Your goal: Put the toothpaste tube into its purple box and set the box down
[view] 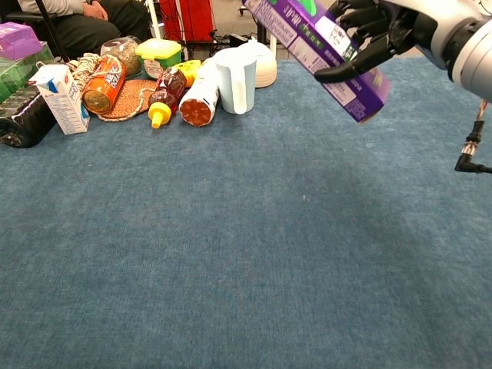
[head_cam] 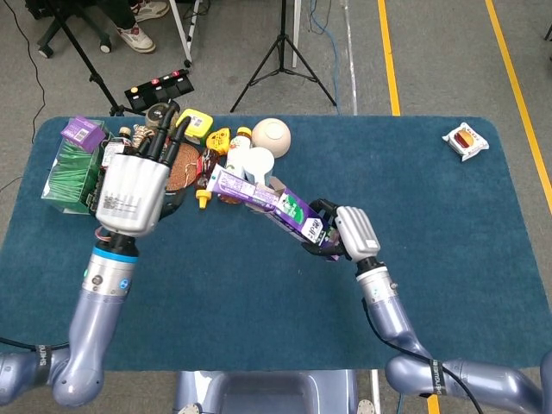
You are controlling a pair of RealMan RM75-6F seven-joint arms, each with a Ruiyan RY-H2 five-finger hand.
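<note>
Right hand (head_cam: 343, 233) grips one purple box (head_cam: 267, 203) at its lower end, holding it tilted above the blue table (head_cam: 448, 259); a toothpaste tube sticks out of its open end. Left hand (head_cam: 138, 191), seen in the head view only, hovers with fingers spread and holds nothing. Chest view alone shows the box clear of the table, plus one pale blue pitcher (view: 234, 79) and one milk carton (view: 61, 96).

Open blue table (view: 254, 254) lies toward the robot; clutter around the cup (view: 235, 80) blocks the far-left corner.
</note>
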